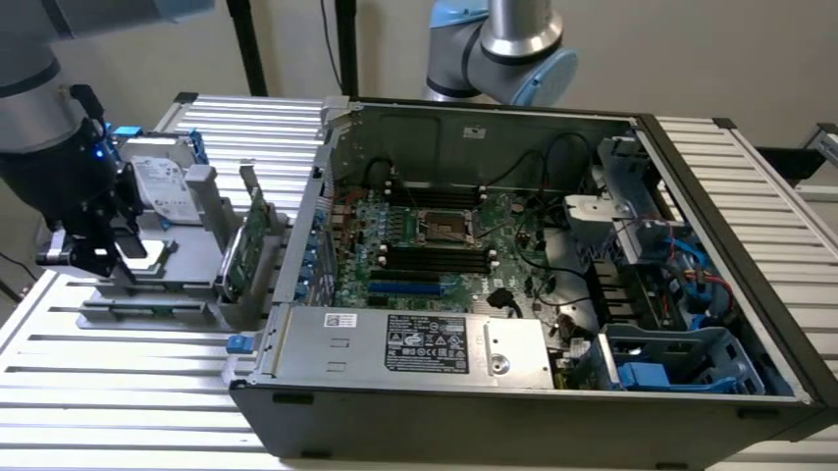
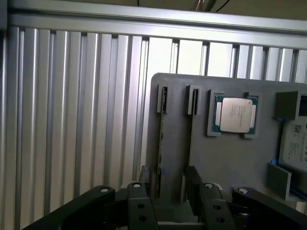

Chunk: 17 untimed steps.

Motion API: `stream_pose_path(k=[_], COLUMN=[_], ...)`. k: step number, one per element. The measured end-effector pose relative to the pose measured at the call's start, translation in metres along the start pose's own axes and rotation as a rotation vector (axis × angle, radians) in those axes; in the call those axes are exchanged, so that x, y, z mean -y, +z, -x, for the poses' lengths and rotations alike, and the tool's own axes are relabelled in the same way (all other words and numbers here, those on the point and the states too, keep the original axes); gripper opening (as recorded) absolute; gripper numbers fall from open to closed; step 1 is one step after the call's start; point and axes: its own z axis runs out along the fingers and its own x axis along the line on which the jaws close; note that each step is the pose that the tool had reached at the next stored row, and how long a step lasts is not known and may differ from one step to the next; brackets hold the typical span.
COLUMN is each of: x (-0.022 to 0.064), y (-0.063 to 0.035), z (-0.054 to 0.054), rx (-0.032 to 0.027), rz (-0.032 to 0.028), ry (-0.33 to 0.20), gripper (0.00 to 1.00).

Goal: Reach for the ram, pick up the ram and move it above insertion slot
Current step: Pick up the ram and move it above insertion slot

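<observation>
My fingers (image 2: 139,203) open, astride the ram (image 2: 160,143) | risk: off-centre close could tilt it or clip the second stick (image 2: 192,134) just beside

Plain beige wall (image 1: 681,49), ribbed aluminium table (image 1: 118,392) — silver slats, two black poles (image 1: 245,44) behind

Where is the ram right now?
In the wrist view, the ram stands on edge in the gray holder, in the slot farther from the processor, its near end by the open gripper.
</observation>
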Motion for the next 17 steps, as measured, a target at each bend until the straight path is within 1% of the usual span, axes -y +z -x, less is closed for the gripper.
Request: stream_pose_path(k=[9,17], x=[0.0003,0.0003], y=[0.0164,0.031], z=[0.0,-0.003], rx=[0.0001,0.0002], rz=[0.0,-0.0002], ry=[0.004,0.016], gripper=[0.42,0.42])
